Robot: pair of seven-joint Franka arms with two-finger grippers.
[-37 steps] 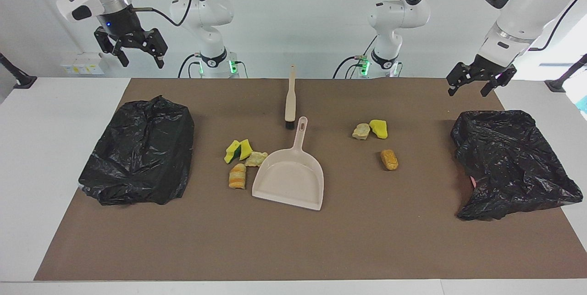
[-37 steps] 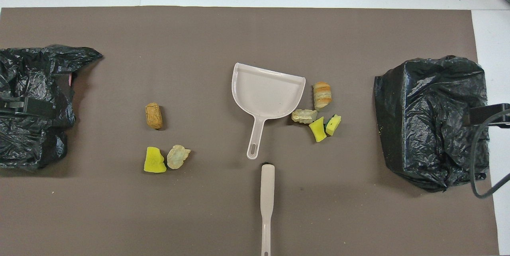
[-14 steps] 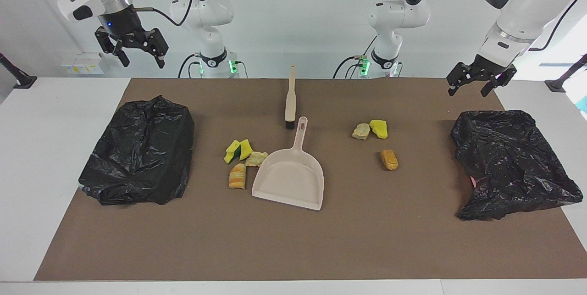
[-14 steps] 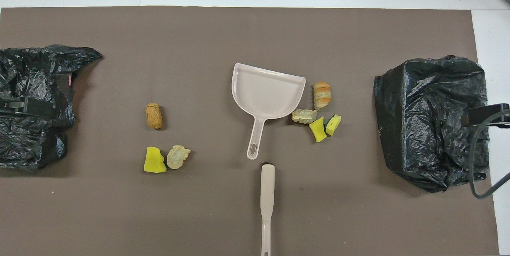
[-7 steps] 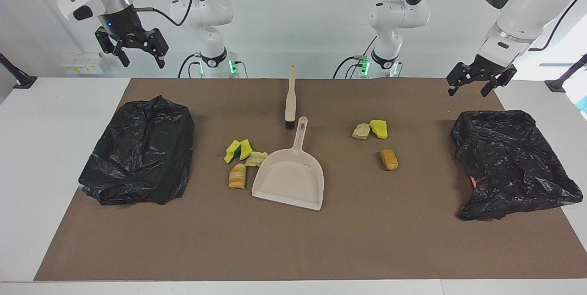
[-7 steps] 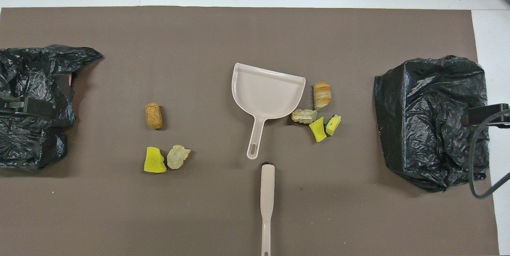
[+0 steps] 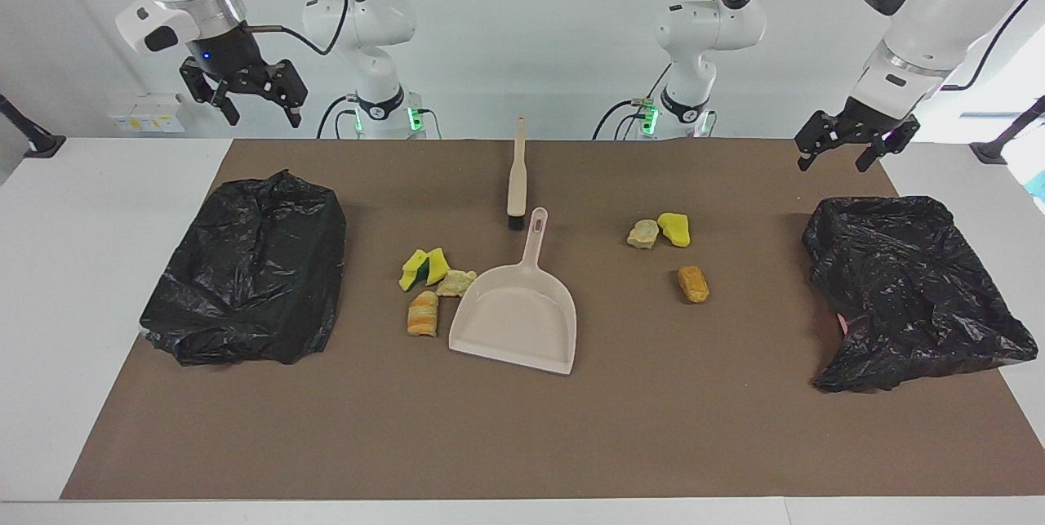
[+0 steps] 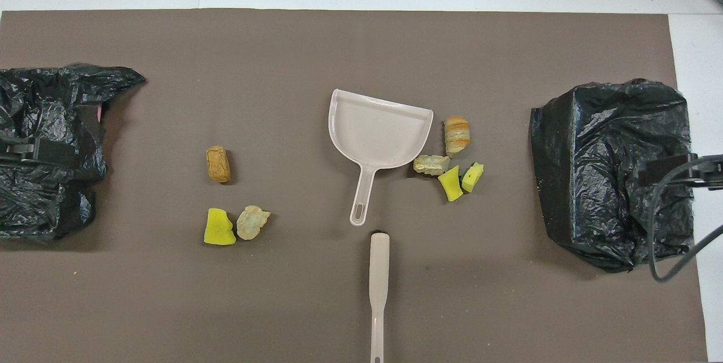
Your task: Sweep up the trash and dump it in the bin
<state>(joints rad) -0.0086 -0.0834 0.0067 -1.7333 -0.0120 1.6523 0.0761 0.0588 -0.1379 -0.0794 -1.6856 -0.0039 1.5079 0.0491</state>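
Note:
The trash lies in two groups on the brown mat. Yellow sponge pieces (image 7: pixel 425 266), a beige lump (image 7: pixel 455 282) and an orange-striped chunk (image 7: pixel 423 313) sit beside the beige dustpan (image 7: pixel 516 319). Toward the left arm's end lie a beige lump (image 7: pixel 643 233), a yellow sponge (image 7: pixel 674 229) and a brown chunk (image 7: pixel 693 283). The brush (image 7: pixel 516 172) lies nearer the robots than the dustpan, its bristles by the pan's handle. My right gripper (image 7: pixel 254 107) hangs open and empty high over one bin (image 7: pixel 249 268). My left gripper (image 7: pixel 838 157) hangs open and empty over the other bin (image 7: pixel 906 288).
Both bins are lined with crumpled black bags, one at each end of the mat (image 8: pixel 361 47). In the overhead view the dustpan (image 8: pixel 378 134) opens away from the robots, and the brush (image 8: pixel 378 281) points its handle toward them. A cable loops beside the bin (image 8: pixel 613 171).
The right gripper has shifted a little toward the table's middle and slightly lower. The left arm, the trash, the dustpan and the brush have not moved.

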